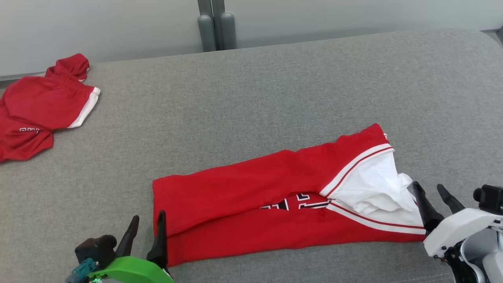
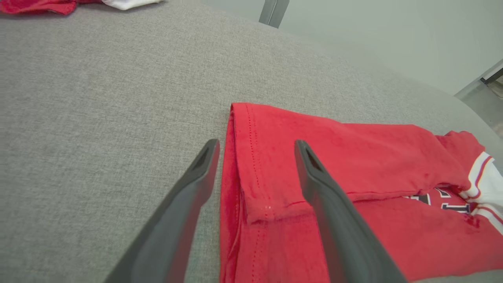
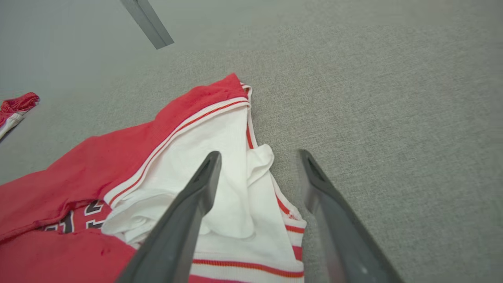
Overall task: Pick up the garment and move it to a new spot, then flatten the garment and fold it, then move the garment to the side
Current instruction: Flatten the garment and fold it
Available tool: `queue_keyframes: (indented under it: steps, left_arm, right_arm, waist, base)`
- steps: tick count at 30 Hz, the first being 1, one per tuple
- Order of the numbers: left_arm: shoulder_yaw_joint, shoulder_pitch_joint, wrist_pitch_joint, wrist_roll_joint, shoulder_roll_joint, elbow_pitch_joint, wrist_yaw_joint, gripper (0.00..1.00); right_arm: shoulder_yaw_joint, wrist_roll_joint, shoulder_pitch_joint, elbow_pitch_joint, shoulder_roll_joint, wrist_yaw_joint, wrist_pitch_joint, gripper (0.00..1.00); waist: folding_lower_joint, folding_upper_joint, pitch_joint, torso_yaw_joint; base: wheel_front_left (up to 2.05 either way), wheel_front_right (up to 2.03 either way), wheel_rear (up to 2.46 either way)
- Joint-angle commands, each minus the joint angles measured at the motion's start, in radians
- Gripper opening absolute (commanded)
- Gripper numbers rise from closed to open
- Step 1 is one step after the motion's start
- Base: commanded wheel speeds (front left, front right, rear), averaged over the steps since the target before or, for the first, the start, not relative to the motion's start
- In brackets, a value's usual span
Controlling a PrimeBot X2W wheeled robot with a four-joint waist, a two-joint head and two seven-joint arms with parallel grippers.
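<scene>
red garment (image 1: 251, 196) lies folded lengthwise, white striped end rumpled.

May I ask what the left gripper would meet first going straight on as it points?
Most likely the garment, whose hemmed end lies between the fingers of the left gripper; depth is unclear.

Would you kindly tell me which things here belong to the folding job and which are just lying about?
Job: folded red-and-white garment; grey cloth surface it lies on.
Lying about: crumpled red garment at far left; grey posts behind.
</scene>
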Motion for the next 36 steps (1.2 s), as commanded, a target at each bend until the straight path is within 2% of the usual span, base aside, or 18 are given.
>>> queue_keyframes:
  steps: [1, 7, 13, 20, 26, 36]
  left_arm:
    - [0.011, 0.021, -0.008, 0.002, -0.003, -0.014, 0.012, 1.0]
    - [0.05, 0.041, -0.021, 0.03, -0.013, -0.055, 0.032, 1.0]
    - [0.072, 0.026, -0.027, 0.056, -0.039, -0.063, 0.038, 1.0]
    - [0.093, 0.017, -0.026, 0.08, -0.064, -0.052, 0.027, 1.0]
    - [0.118, 0.025, -0.026, 0.094, -0.078, -0.049, 0.017, 1.0]
    - [0.148, 0.038, -0.026, 0.115, -0.098, -0.042, -0.003, 1.0]
  right_arm:
    - [-0.02, -0.013, 0.02, -0.014, 0.004, -0.001, -0.006, 1.0]
    - [-0.097, -0.059, 0.034, -0.056, 0.025, -0.001, 0.021, 1.0]
    - [-0.062, -0.092, -0.036, -0.037, 0.018, -0.001, 0.106, 1.0]
    - [-0.006, -0.126, -0.156, 0.135, -0.036, -0.001, 0.228, 1.0]
    - [0.023, -0.108, -0.197, 0.262, -0.06, -0.001, 0.279, 1.0]
    - [0.086, -0.024, -0.232, 0.364, -0.034, 0.0, 0.297, 1.0]
  waist:
    - [0.0001, 0.0, -0.005, 0.003]
    - [0.0001, 0.0, -0.021, 0.012]
    - [0.0001, 0.0, -0.028, 0.03]
    - [0.0001, 0.0, -0.027, 0.081]
    - [0.0001, 0.0, -0.024, 0.117]
    - [0.0001, 0.0, -0.022, 0.126]
  base:
    - [0.0, 0.0, 0.0]
    - [0.0, 0.0, 0.0]
    - [0.0, 0.0, 0.0]
    - [0.0, 0.0, 0.0]
    - [0.0, 0.0, 0.0]
    - [0.0, 0.0, 0.0]
